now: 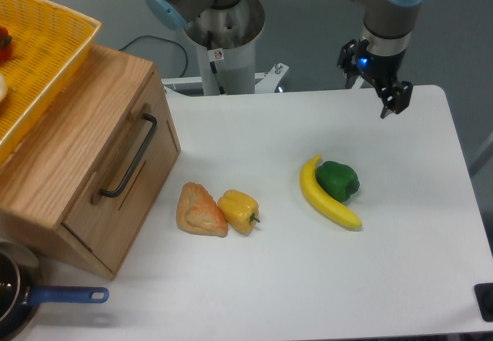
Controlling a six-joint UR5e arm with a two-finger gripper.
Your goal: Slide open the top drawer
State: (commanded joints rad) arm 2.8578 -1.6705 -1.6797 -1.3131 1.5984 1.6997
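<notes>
Drawer (115,183) closed, black handle (129,156) untouched, gripper (393,104) far off, jaws' state unclear, no legible writing.

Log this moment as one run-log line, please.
phase: approach not begun | gripper: raised over far table edge, holding nothing | top drawer: closed, handle untouched | near gripper: banana, green pepper

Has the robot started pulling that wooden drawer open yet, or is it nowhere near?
Nothing looks done: the top drawer sits flush in its wooden box. The gripper hangs over the table's far edge holding nothing, well away from the black bar handle. Everything remains: reach the handle, grip it, and slide the drawer out.
</notes>
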